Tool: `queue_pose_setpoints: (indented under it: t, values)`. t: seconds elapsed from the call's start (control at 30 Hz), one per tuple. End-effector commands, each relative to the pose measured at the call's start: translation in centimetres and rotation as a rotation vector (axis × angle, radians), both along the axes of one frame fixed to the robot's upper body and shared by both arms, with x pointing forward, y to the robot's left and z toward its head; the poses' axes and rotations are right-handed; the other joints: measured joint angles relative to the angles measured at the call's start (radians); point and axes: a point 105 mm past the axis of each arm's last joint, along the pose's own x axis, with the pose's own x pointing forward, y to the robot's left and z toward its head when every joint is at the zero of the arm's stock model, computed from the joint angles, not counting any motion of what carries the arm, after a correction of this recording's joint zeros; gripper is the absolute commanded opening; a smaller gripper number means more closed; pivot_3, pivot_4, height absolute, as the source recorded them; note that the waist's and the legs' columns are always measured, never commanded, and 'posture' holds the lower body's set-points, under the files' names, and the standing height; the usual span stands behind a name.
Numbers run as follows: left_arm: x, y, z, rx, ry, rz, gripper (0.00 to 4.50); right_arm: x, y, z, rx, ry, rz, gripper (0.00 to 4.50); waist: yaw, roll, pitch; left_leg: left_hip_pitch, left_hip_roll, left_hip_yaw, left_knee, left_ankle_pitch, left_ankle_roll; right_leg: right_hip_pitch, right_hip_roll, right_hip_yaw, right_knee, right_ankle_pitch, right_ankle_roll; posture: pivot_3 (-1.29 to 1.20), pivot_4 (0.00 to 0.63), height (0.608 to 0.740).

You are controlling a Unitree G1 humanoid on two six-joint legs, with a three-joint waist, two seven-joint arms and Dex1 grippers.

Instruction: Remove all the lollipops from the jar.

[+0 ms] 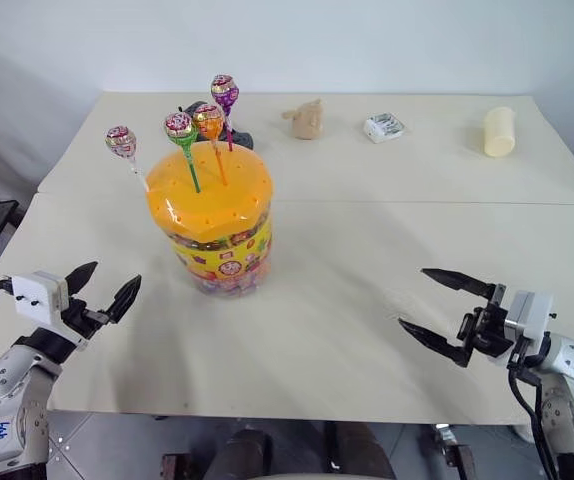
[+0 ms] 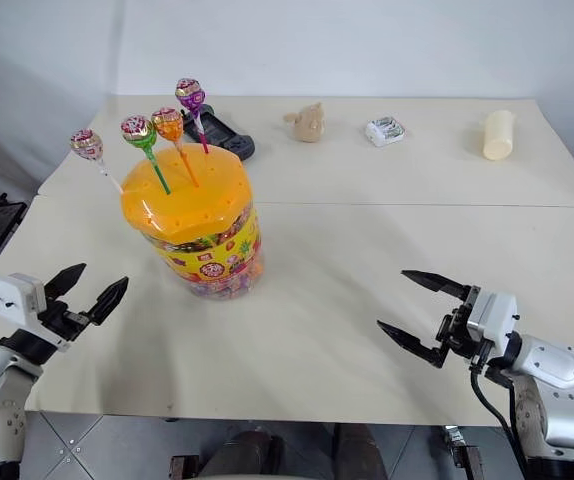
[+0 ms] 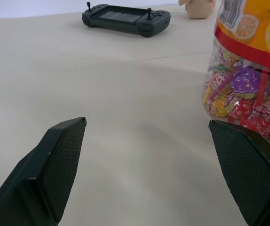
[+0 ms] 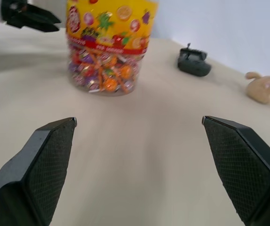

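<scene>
The jar (image 1: 222,240) is a clear plastic cylinder with a colourful candy label and a domed orange lid (image 1: 207,195). It stands upright left of the table's middle. Several lollipops rise from holes in the lid: one on a white stick (image 1: 121,141), one on green (image 1: 180,126), one on orange (image 1: 208,120) and one on magenta (image 1: 225,92). My left gripper (image 1: 112,280) hovers open to the jar's left, near the front edge, with the jar (image 3: 248,70) beside one finger. My right gripper (image 1: 414,298) is open and empty, well to the jar's right.
A black game controller (image 1: 235,137) lies well behind the jar. Along the far side of the table are a beige plush toy (image 1: 307,118), a small wrapped packet (image 1: 384,127) and a pale-yellow cylinder (image 1: 499,131). A seam (image 1: 417,202) runs across the table.
</scene>
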Motion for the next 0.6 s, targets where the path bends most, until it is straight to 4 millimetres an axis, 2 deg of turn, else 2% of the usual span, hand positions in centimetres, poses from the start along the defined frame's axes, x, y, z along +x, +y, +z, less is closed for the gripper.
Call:
queue_pose_setpoints:
  t: [0.03, 0.1, 0.17, 0.2, 0.23, 0.27, 0.33, 0.4, 0.47, 0.53, 0.57, 0.6]
  values:
    - [-0.2, -0.2, 1.2, 0.021, -0.037, -0.032, 4.43, -0.5, 0.4, 0.5, -0.014, -0.015, 0.060, 4.50, 0.000, 0.000, 0.000, 0.000, 0.000, 0.000, 0.000, 0.000, 0.000, 0.000, 0.000, 0.000, 0.000, 0.000, 0.000, 0.00, 0.150, 0.740]
    - [-0.8, 0.1, 2.4, -0.021, -0.098, -0.063, 4.43, -0.5, 1.1, 1.1, 0.027, -0.002, 0.096, 4.50, -0.001, 0.000, 0.000, 0.000, 0.001, 0.000, 0.000, 0.000, 0.000, 0.000, 0.000, 0.000, 0.000, 0.000, 0.000, 0.00, 0.150, 0.740]
    - [-2.4, 2.2, 5.1, -0.105, -0.171, -0.140, 4.43, 0.0, 2.4, 4.4, 0.172, -0.024, 0.149, 4.50, -0.008, -0.001, 0.001, 0.000, 0.001, 0.000, 0.000, 0.000, -0.001, 0.000, 0.000, 0.000, 0.000, 0.000, 0.000, 0.00, 0.150, 0.740]
    - [-2.8, 3.0, 6.0, -0.136, -0.190, -0.151, 4.43, 0.2, 2.8, 5.4, 0.214, -0.030, 0.162, 4.50, -0.015, -0.001, 0.001, -0.001, 0.003, 0.001, 0.001, -0.001, -0.002, -0.001, 0.001, 0.000, 0.000, 0.000, 0.000, 0.00, 0.150, 0.740]
    - [-3.0, 4.0, 6.5, -0.148, -0.194, -0.139, 4.43, 0.2, 3.1, 6.5, 0.262, -0.054, 0.185, 4.50, -0.018, -0.001, 0.001, -0.001, 0.005, 0.001, 0.001, -0.001, -0.003, -0.002, 0.003, 0.000, 0.000, 0.000, -0.001, 0.00, 0.150, 0.740]
    - [-3.4, 4.4, 7.1, -0.160, -0.183, -0.173, 4.43, 0.2, 3.3, 7.9, 0.310, -0.082, 0.219, 4.50, -0.019, -0.001, 0.001, -0.001, 0.006, 0.001, 0.001, -0.001, -0.004, -0.001, 0.004, 0.000, 0.000, -0.001, -0.001, 0.00, 0.150, 0.740]
    - [-3.9, 4.6, 7.9, -0.170, -0.169, -0.233, 4.43, 0.1, 3.7, 9.5, 0.360, -0.106, 0.263, 4.50, -0.021, 0.000, 0.001, 0.000, 0.008, 0.001, 0.001, -0.002, -0.005, -0.001, 0.005, -0.001, 0.000, -0.001, -0.002, 0.00, 0.150, 0.740]
    - [-5.2, 6.9, 9.3, -0.263, -0.178, -0.244, 4.43, -0.4, 4.1, 11.9, 0.384, -0.151, 0.324, 4.50, -0.019, 0.001, 0.001, 0.001, 0.008, 0.000, 0.000, -0.003, -0.004, 0.000, 0.005, -0.001, 0.000, -0.002, -0.003, 0.00, 0.150, 0.740]
    - [-6.3, 8.4, 9.7, -0.297, -0.186, -0.236, 4.43, -0.7, 4.4, 13.2, 0.383, -0.173, 0.348, 4.50, -0.022, 0.001, 0.001, -0.001, 0.007, 0.001, 0.001, -0.004, -0.003, -0.001, 0.005, -0.001, 0.002, -0.002, -0.004, 0.00, 0.150, 0.740]
    - [-6.6, 8.7, 9.2, -0.277, -0.159, -0.236, 4.43, -1.0, 4.5, 13.5, 0.371, -0.170, 0.359, 4.50, -0.022, 0.001, 0.001, -0.001, 0.008, 0.000, 0.000, -0.005, -0.002, -0.002, 0.005, -0.001, 0.002, -0.002, -0.004, 0.00, 0.150, 0.740]
    - [-6.7, 8.6, 8.9, -0.262, -0.145, -0.249, 4.43, -1.0, 4.5, 13.7, 0.363, -0.172, 0.358, 4.50, -0.021, 0.000, 0.001, -0.001, 0.008, 0.000, 0.000, -0.005, -0.002, -0.001, 0.005, -0.001, 0.001, -0.002, -0.004, 0.00, 0.150, 0.740]
    - [-6.6, 7.5, 9.1, -0.241, -0.149, -0.302, 4.43, -1.2, 4.7, 13.5, 0.310, -0.173, 0.364, 4.50, -0.020, 0.000, 0.001, -0.001, 0.007, 0.000, 0.000, -0.006, -0.001, -0.001, 0.005, -0.001, 0.001, -0.002, -0.004, 0.00, 0.150, 0.740]
